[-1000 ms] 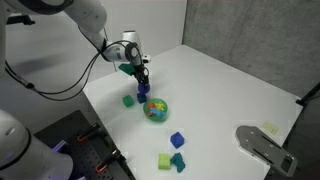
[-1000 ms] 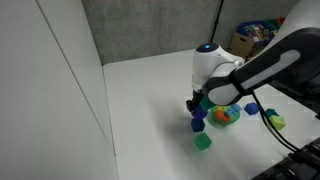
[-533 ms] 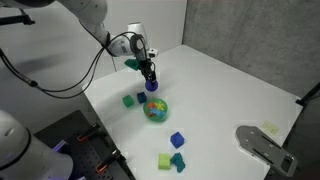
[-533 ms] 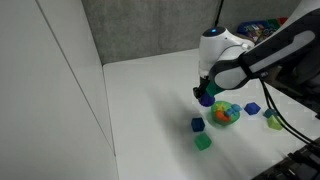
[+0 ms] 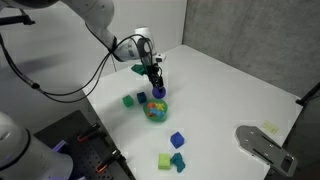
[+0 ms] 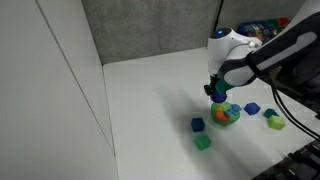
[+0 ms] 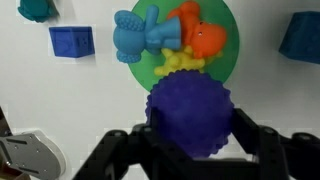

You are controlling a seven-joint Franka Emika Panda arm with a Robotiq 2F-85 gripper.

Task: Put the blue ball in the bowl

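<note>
The blue ball is held in the pincer. It is clamped between the two dark fingers, which are seen pressed against its left and right sides in the wrist view. The ball's surface is seen to be bumpy, and its colour dark blue with a purplish tint.

The ball is carried clear of the white table and is placed above the bowl, not inside it. In the wrist view the lower rim of the bowl is overlapped by the ball. In both exterior views the ball is seen just over the bowl, with the pincer pointed downward. Whether the ball is centred over the bowl cannot be told.

The round green bowl is already occupied by a light blue toy figure, an orange piece and a yellow piece.

A blue cube is seen on the table beside the bowl in the wrist view, apart from it, and a dark teal block is seen on the opposite side. A green block is seen near the bowl in an exterior view.
</note>
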